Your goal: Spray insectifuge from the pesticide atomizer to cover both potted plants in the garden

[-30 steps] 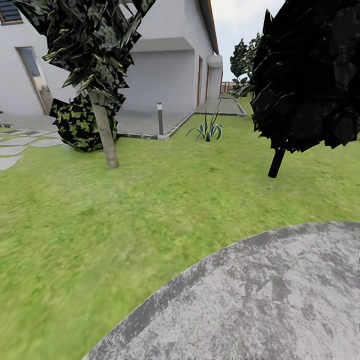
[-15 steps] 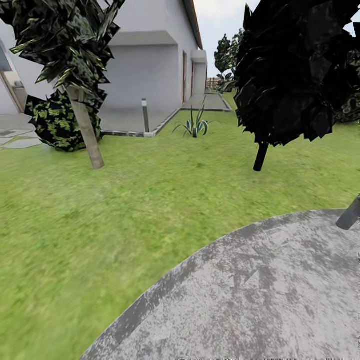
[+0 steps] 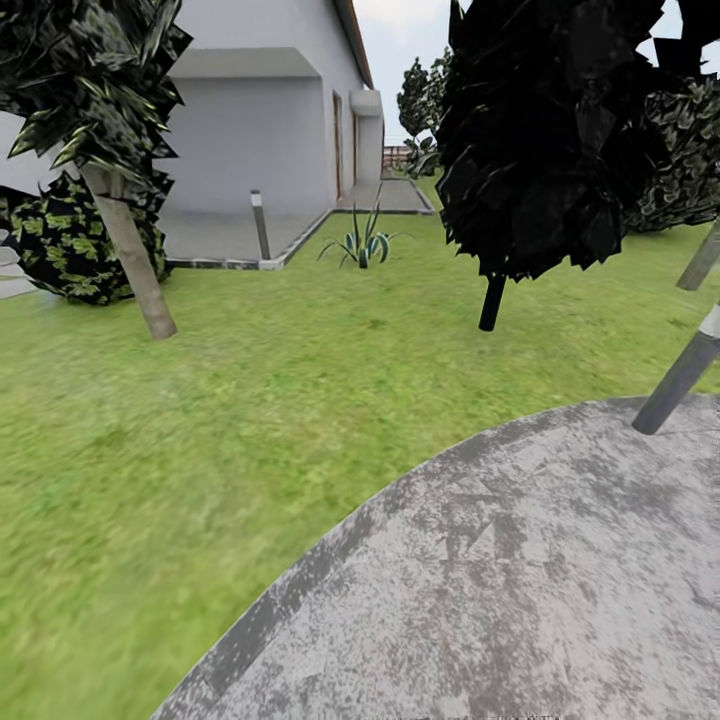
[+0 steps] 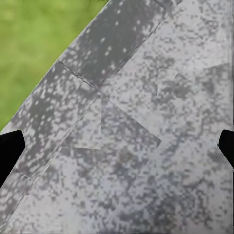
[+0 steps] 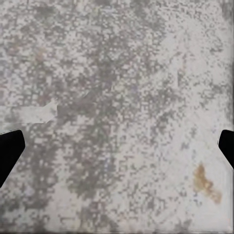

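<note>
Garden lawn (image 3: 250, 400) bright green, sweeping wide, round mottled grey paved patio (image 3: 520, 590) curving across the near ground, its darker rim meeting the grass, dark-leaved trees (image 3: 540, 130) standing on the lawn

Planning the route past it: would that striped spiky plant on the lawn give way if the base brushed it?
Probably yes: the spiky plant has thin, splayed leaves that look bendy. Its pointed tips might snag, though. It seems rooted in the lawn, so unlikely to tip.

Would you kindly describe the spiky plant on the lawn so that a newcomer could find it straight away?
Start at the white house and follow the grey paved strip along its wall to the short grey bollard lamp post. Just right of it, on the green lawn, sits the striped spiky agave clump: low, trunkless, thin upright blades, unlike the dark-leaved trees nearby.
</note>
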You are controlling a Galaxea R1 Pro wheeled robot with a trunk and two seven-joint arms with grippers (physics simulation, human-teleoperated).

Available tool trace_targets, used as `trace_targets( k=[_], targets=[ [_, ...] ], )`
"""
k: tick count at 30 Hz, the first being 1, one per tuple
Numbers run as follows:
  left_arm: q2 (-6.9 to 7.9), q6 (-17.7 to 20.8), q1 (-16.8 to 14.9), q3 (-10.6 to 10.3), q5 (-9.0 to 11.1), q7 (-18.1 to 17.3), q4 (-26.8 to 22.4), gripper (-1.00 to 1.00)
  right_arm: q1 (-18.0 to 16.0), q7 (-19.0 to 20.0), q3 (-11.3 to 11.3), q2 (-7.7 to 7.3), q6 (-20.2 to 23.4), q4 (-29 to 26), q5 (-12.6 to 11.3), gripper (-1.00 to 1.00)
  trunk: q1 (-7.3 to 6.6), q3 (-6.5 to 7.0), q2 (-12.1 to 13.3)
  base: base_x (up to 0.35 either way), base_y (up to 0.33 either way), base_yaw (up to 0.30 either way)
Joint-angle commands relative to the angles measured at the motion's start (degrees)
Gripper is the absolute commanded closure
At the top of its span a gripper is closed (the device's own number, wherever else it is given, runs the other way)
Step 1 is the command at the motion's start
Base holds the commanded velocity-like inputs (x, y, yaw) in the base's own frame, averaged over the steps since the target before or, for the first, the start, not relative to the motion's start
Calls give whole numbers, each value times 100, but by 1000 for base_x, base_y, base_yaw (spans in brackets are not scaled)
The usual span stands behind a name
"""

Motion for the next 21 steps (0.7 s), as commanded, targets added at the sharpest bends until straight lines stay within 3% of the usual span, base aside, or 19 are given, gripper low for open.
trace_targets(
  k=[1, 21],
  targets=[
    [1, -18, -2, -3, 7, -8, 3, -100, -3, 8, -7, 1, -19, 5, -8, -100, -1, -12, -2, 0, 0, -186],
    [4, -18, -2, -3, 7, -8, 3, -100, -4, 8, -7, 1, -19, 5, -8, -100, -1, -162, -2, 0, 0, -188]
  ],
)
